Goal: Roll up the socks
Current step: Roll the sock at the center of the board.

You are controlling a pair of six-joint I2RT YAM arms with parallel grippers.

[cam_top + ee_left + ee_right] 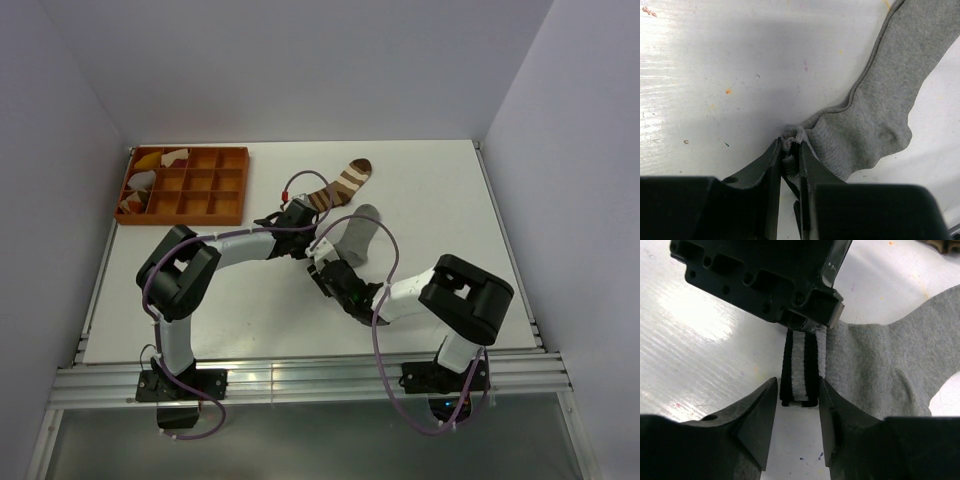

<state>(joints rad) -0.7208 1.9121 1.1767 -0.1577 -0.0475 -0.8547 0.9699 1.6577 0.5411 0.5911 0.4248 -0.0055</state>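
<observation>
The grey sock point(358, 234) lies flat at the middle of the table, and its plain grey cuff point(802, 367) is bunched up. My left gripper point(790, 145) is shut on the bunched cuff edge of this grey sock point(880, 115). Facing it, my right gripper point(797, 395) is open, with its jaws flanking the left gripper's fingertips and the cuff between them, close on both sides. The left gripper's body point(765, 280) fills the top of the right wrist view. Both grippers meet near the table's middle: left point(310, 243), right point(323, 263). The brown white-striped sock point(340, 185) lies flat behind them, untouched.
An orange compartment tray point(200, 185) stands at the back left and holds yellow and white cloth pieces point(150, 160). Purple cables point(385, 255) loop over both arms. Walls close in the table on the left, back and right.
</observation>
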